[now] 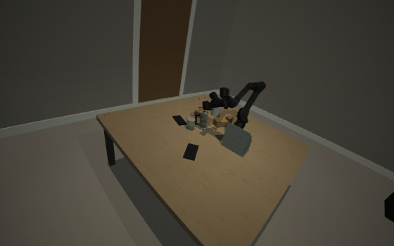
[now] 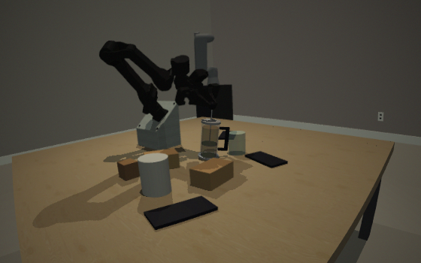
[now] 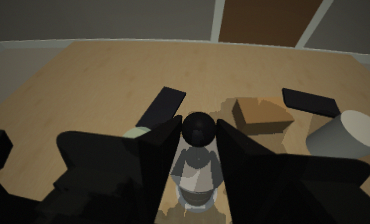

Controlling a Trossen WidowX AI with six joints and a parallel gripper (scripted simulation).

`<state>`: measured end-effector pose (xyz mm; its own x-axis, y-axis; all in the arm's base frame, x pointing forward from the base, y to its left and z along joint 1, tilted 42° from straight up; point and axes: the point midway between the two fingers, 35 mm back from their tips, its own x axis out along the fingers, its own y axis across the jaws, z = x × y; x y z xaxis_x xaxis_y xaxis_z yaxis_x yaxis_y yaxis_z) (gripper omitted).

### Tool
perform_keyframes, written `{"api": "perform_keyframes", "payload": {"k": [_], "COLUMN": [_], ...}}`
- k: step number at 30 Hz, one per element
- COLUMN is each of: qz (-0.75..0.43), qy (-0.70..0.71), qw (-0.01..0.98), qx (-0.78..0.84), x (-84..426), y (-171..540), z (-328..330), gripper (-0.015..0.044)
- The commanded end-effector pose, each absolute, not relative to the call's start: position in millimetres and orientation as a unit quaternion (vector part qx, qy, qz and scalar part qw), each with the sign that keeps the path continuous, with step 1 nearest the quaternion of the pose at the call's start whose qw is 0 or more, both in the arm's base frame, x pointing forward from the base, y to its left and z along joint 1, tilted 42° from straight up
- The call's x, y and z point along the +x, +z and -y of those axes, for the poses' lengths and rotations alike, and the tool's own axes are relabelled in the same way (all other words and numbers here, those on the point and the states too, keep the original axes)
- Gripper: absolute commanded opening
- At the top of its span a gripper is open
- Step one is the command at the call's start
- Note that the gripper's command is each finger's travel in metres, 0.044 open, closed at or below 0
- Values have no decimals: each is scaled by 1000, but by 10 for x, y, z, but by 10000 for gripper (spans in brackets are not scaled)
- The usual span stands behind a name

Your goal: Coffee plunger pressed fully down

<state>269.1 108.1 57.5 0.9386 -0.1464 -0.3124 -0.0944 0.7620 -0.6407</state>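
Observation:
The coffee press (image 1: 203, 120) (image 2: 210, 136) (image 3: 197, 186) stands upright on the table, a clear glass with a metal lid and a black handle (image 2: 227, 139). Its filter disc (image 2: 209, 143) is in the lower part of the glass. A short length of thin rod (image 2: 211, 114) shows above the lid, so the knob is still raised clear of it. My gripper (image 1: 204, 106) (image 2: 213, 104) (image 3: 199, 122) is shut on the round black plunger knob (image 3: 199, 131), with one finger on each side. The fingers hide most of the knob in the top and exterior views.
A pale green cup (image 1: 190, 123) (image 2: 237, 143) stands close beside the handle. A wooden block (image 2: 210, 175) (image 3: 263, 114), a white cylinder (image 2: 155, 176) (image 3: 336, 135) and smaller blocks (image 2: 128, 170) (image 2: 173, 159) stand around. Black slabs (image 2: 266, 159) (image 2: 181, 212) (image 1: 191, 152) lie flat.

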Motion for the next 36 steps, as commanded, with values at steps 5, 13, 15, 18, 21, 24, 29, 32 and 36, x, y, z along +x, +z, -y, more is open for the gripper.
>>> {"api": "perform_keyframes", "payload": {"k": [5, 13, 15, 18, 21, 24, 29, 32, 36], "qz": [-188, -185, -185, -185, -185, -185, -185, -185, -179], "qy": [-12, -13, -13, -13, -13, -13, -13, -13, -11], "qw": [914, 914, 914, 914, 915, 915, 915, 915, 918], "qx": [-358, -360, -360, -359, -359, -359, -359, -359, -355], "x": [2698, 2777, 2786, 2794, 2799, 2801, 2810, 2814, 2816], "y": [401, 370, 370, 368, 368, 372, 367, 367, 393], "z": [-930, -902, -907, -914, -918, -924, -929, -932, -961], "gripper": [112, 112, 112, 112, 112, 112, 112, 112, 112]}}
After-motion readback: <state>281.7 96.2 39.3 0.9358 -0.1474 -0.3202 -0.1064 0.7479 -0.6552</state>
